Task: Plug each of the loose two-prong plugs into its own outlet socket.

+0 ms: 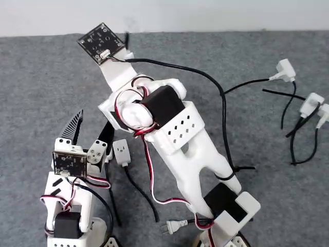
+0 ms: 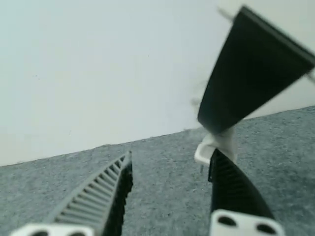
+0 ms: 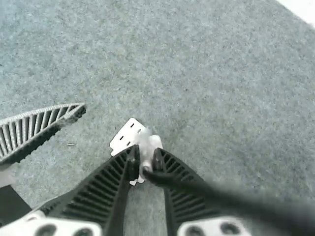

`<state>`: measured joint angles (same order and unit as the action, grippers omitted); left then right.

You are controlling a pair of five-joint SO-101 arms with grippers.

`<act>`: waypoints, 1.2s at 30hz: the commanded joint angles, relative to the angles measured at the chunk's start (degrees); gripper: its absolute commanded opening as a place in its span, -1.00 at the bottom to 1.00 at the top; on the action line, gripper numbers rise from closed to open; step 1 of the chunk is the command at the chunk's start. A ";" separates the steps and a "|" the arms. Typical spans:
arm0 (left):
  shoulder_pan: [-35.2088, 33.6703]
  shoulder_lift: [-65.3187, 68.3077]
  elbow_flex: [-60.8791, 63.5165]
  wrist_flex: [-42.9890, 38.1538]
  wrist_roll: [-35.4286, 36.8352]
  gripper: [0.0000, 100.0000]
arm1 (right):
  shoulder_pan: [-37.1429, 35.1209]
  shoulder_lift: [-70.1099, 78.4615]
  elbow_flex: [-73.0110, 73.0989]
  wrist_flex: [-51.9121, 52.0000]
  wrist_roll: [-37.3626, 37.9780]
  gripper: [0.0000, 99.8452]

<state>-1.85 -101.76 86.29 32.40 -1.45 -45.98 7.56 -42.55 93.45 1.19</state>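
High view: the white outlet socket (image 1: pixel 122 151) lies just beside the left arm's tip on the grey counter (image 1: pixel 41 82). Its black cord (image 1: pixel 141 193) runs toward a loose two-prong plug (image 1: pixel 176 225) near the bottom edge, and more white cord ends (image 1: pixel 311 105) lie well apart at far right.

Left wrist view: the left hand (image 2: pixel 171 162) is spread wide and empty.

Right wrist view: the right hand (image 3: pixel 145 155) is pinched tight on a white plug's body. The step likely goes best with the plug held square and the socket's slots clear, so the prongs can enter straight.

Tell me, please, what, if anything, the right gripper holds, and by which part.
The right gripper pinches a white plastic plug at its black-cabled end.
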 commanded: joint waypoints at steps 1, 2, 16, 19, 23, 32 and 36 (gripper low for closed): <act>0.26 0.18 -0.57 -1.49 0.09 -0.51 | -1.80 -3.91 -3.52 0.92 -0.88 -0.98; 0.26 0.18 -0.57 -1.49 0.09 -0.51 | -1.80 -3.91 -3.52 0.92 -0.88 -0.98; -3.52 0.18 0.92 -1.32 0.09 -0.51 | -1.54 -3.21 -3.25 0.84 -2.37 -0.98; -6.68 0.18 0.92 -1.23 0.35 -0.51 | -1.45 -1.36 -3.25 0.84 -2.37 -0.98; -10.46 0.18 0.92 -1.23 0.53 -0.51 | -1.45 2.59 -3.25 0.48 -2.20 -0.98; -14.59 0.18 0.92 -1.41 0.53 -0.51 | 2.24 9.80 -3.52 0.13 6.51 -0.98; -14.86 0.18 0.84 -1.49 0.09 -0.51 | 3.12 11.47 -3.60 -0.04 18.02 -0.98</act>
<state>-16.35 -101.67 87.87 32.40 -1.45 -43.60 19.34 -43.43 94.15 11.12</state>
